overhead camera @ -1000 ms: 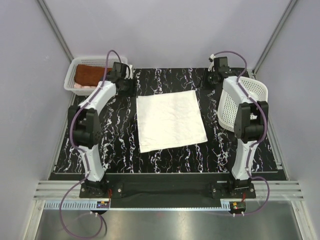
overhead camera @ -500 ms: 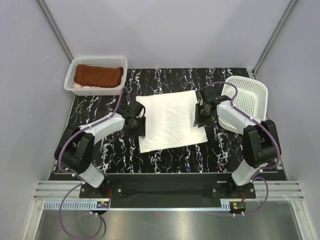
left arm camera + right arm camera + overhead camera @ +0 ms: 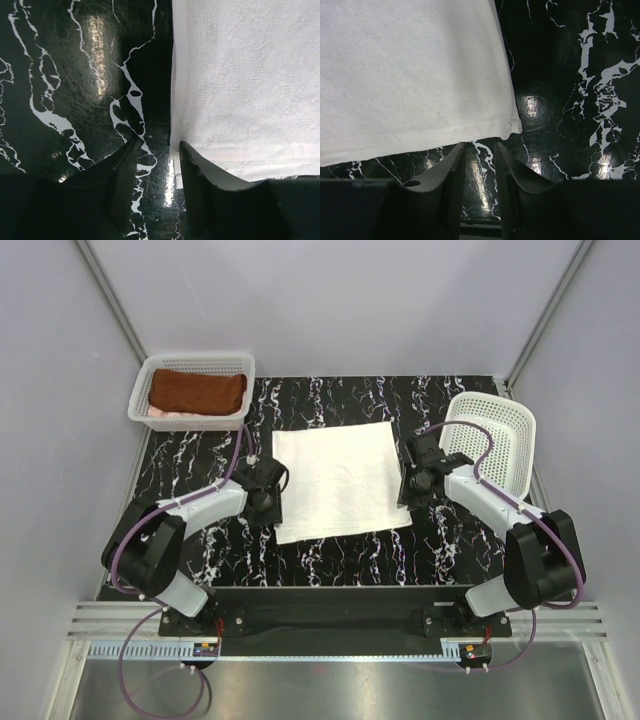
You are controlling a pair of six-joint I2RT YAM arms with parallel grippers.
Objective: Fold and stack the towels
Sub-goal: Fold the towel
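My left gripper (image 3: pixel 157 150) is low over the table (image 3: pixel 60 75), its jaws narrowly apart and gripping nothing. One fingertip (image 3: pixel 192 155) is at the left edge of the white towel (image 3: pixel 240 75) and the other is over bare marble. My right gripper (image 3: pixel 479 152) also shows a narrow gap with only table between the jaws. It sits just short of the towel's near right corner, not touching it as far as I can see.

The white towel lies spread flat mid-table between both arms. At the far left, the rust-brown towel (image 3: pixel 197 392) sits in a mesh basket (image 3: pixel 200 360) with the pale pink towel (image 3: pixel 157 413) peeking out beneath it. A second basket (image 3: pixel 500 435) stands tilted at the right.
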